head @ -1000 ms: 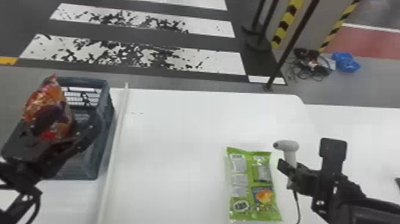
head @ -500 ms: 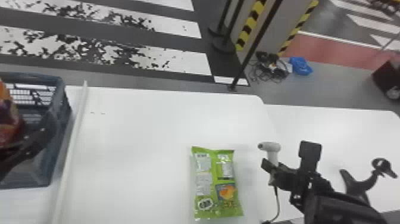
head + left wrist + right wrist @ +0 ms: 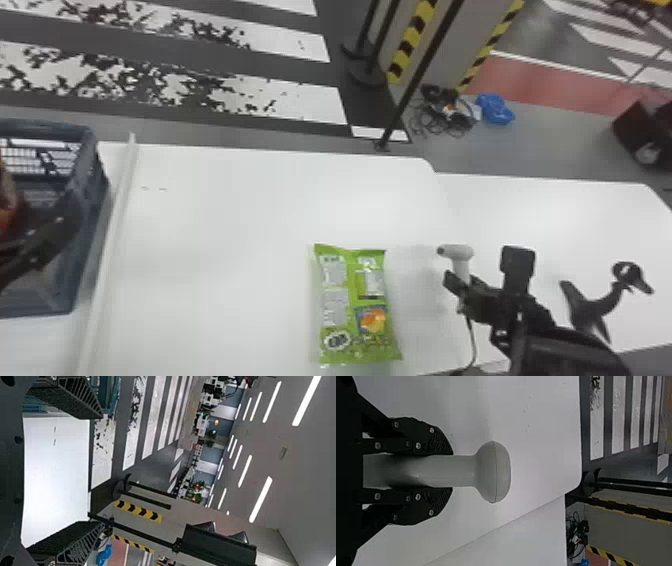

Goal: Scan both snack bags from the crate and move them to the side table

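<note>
The green snack bag (image 3: pixel 355 305) lies flat on the white table. To its right, the right gripper (image 3: pixel 462 291) holds the white scanner (image 3: pixel 456 251) upright. In the right wrist view, the right gripper (image 3: pixel 449 471) has both fingers closed around the handle of the scanner (image 3: pixel 492 472). An orange-red bag (image 3: pixel 6 200) is partly visible in the crate (image 3: pixel 90 165) at the far left. The left gripper (image 3: pixel 60 227) is over that crate; in the left wrist view, the left gripper (image 3: pixel 101 469) has its fingers wide apart with nothing between them.
The white side table (image 3: pixel 590 215) adjoins the main table on the right, with a black stand (image 3: pixel 595 307) near its front. A raised pale strip (image 3: pixel 112 240) runs beside the crate. A dark pole (image 3: pixel 420 75) rises behind the tables.
The head view has turned to the right, so crate and green bag sit farther left in it. Relative to the green bag, the right gripper with the scanner has moved right.
</note>
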Controlling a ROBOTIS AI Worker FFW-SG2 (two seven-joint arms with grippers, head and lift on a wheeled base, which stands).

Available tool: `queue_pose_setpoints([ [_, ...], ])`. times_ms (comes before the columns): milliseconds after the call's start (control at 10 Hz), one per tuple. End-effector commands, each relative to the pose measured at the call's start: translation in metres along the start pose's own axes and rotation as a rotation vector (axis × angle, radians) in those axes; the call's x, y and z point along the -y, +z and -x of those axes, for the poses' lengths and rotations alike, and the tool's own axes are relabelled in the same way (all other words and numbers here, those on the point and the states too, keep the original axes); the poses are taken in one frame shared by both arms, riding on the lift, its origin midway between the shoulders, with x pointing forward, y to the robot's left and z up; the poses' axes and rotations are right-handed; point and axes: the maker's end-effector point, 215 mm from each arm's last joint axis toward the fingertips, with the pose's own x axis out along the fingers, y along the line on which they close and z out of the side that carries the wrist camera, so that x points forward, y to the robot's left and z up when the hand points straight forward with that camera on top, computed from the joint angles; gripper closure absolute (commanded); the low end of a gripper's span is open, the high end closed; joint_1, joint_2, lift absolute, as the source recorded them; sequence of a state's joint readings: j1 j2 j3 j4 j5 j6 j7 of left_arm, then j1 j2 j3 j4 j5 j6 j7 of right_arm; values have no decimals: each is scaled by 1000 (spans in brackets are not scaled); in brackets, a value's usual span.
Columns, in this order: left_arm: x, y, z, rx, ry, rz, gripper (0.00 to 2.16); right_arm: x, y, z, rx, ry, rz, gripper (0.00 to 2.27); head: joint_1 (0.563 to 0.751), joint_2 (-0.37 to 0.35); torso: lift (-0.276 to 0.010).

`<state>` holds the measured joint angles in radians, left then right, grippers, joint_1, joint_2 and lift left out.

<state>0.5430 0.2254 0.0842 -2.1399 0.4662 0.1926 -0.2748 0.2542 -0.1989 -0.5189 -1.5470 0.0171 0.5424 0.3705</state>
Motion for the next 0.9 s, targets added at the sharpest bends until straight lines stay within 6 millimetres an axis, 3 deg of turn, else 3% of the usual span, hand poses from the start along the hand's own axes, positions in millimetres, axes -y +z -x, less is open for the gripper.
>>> queue_pose_setpoints([
  [0, 2, -2, 0, -3, -3, 0, 36, 8, -10, -9, 5, -4, 24, 2216, 695, -350, -29],
  [200, 3, -4, 1, -9, -4, -1, 36, 15, -18, -14, -4, -2, 28, 2189, 695, -350, -29],
  [300, 4, -6, 2, -11, -5, 1, 36, 15, -18, -14, 1, 4, 32, 1919, 695, -350, -29],
  [400, 4, -5, 3, -11, -4, -3, 36, 15, -22, -15, -10, 16, 39, 1480, 695, -350, -29],
  [500, 6, -5, 3, -10, -5, -3, 36, 15, -25, -17, -20, 19, 40, 599, 695, -350, -29],
  [600, 6, -4, 3, -9, -5, -5, 36, 15, -27, -17, -27, 21, 38, 124, 695, -350, -29],
  [800, 7, -5, 3, -11, -5, -9, 36, 14, -25, -17, -24, 24, 34, 124, 695, -350, -29],
])
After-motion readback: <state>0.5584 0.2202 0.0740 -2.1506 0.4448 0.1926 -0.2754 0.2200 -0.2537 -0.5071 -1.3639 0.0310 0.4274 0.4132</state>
